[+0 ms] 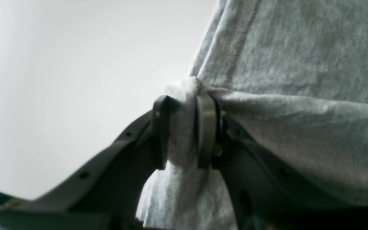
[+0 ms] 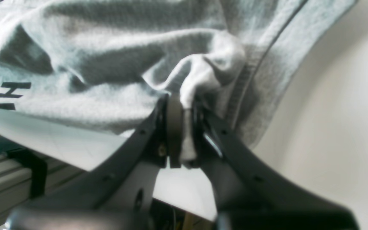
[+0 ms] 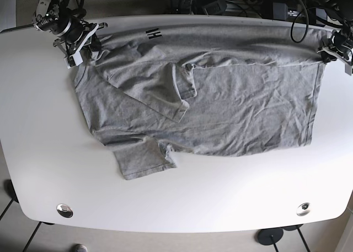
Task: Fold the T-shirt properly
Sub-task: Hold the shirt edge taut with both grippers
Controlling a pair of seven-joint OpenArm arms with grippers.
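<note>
A wrinkled grey cotton T-shirt lay spread across the white table, its far edge lifted; the left gripper was closing on bunched fabric and the right gripper pinched bunched fabric.

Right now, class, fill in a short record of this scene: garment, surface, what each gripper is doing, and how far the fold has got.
garment: grey T-shirt, black lettering near far edge
surface: white table
left gripper: closing on a bunched shirt edge, at the base view's right
right gripper: shut on a bunched shirt edge near the collar end, at the base view's left
far edge: lifted and stretched between both grippers
sleeves: one lies folded onto the body, one sticks out at the near side
fold state: far edge held up, fold unfinished
</note>
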